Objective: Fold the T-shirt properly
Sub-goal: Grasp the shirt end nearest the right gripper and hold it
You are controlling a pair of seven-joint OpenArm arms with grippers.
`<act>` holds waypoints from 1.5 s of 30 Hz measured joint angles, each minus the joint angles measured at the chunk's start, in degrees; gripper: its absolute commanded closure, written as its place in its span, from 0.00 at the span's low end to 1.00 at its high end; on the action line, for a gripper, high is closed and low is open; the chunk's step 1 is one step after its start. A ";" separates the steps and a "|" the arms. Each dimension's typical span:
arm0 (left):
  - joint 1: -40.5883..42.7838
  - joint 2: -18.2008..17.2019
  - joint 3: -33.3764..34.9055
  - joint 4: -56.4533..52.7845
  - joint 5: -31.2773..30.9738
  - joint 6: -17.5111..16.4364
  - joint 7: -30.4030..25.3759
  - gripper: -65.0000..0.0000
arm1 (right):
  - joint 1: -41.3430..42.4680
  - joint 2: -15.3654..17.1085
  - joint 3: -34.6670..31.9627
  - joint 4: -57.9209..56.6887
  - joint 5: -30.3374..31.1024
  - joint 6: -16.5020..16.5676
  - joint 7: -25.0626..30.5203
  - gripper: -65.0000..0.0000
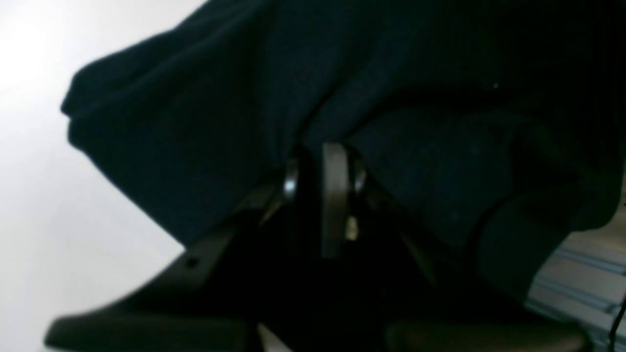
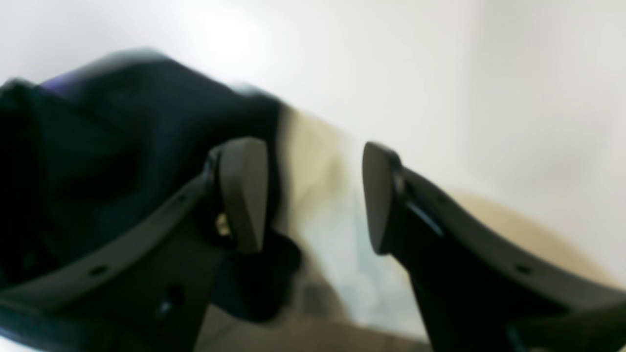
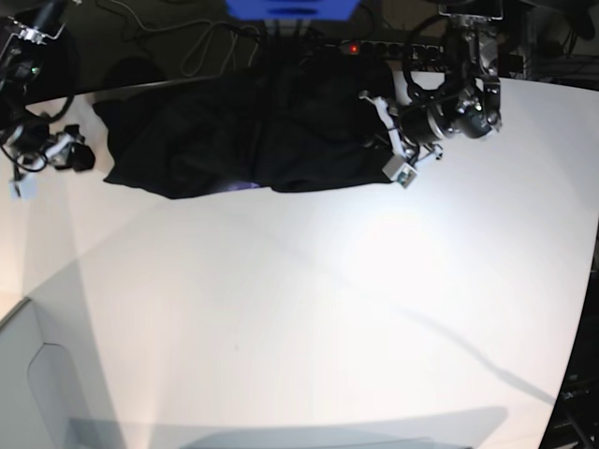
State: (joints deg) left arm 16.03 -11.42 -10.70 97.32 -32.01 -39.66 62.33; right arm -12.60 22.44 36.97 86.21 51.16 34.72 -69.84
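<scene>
The black T-shirt (image 3: 243, 131) lies crumpled along the far side of the white table (image 3: 309, 309). My left gripper (image 1: 320, 168) is shut on a fold of the T-shirt (image 1: 205, 122), which bunches up around its fingertips. In the base view this left gripper (image 3: 372, 138) sits at the shirt's right end. My right gripper (image 2: 313, 195) is open, with only bare table showing between its fingers. The T-shirt (image 2: 122, 146) lies just beside and behind its left finger (image 2: 244, 195). Seen from the base, the right gripper (image 3: 80, 157) hangs just off the shirt's left end.
A power strip with a red light (image 3: 351, 45) and loose cables (image 3: 201, 42) lie behind the shirt. A blue object (image 3: 290, 7) sits at the top edge. A metal rail (image 1: 582, 278) runs beside the table. The table's left edge (image 3: 14, 313) drops off near the front.
</scene>
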 measured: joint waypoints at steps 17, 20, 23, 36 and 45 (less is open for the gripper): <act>0.11 0.04 0.02 0.00 0.02 0.00 -0.02 0.90 | 1.07 -1.38 2.36 -8.35 2.95 3.85 -4.24 0.43; 0.15 0.15 0.00 -0.04 0.02 0.00 0.00 0.90 | 2.78 -1.36 2.49 -9.07 3.08 4.02 -7.54 0.40; 0.15 0.17 0.02 -0.07 0.02 0.00 -0.02 0.90 | 3.52 -1.62 2.64 -10.97 4.55 4.07 -7.50 0.40; 0.61 0.48 -0.04 -0.07 -0.17 0.00 -0.26 0.90 | 4.92 -1.44 2.89 -16.52 8.28 4.50 -6.12 0.30; 0.63 0.48 -0.04 -0.07 -0.20 0.00 -0.26 0.90 | 3.48 -1.36 2.82 -16.46 10.93 5.38 -5.07 0.11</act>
State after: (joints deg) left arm 16.67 -10.94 -10.74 97.25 -32.21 -39.66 62.06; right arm -9.13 21.08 39.79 69.76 62.08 40.10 -74.91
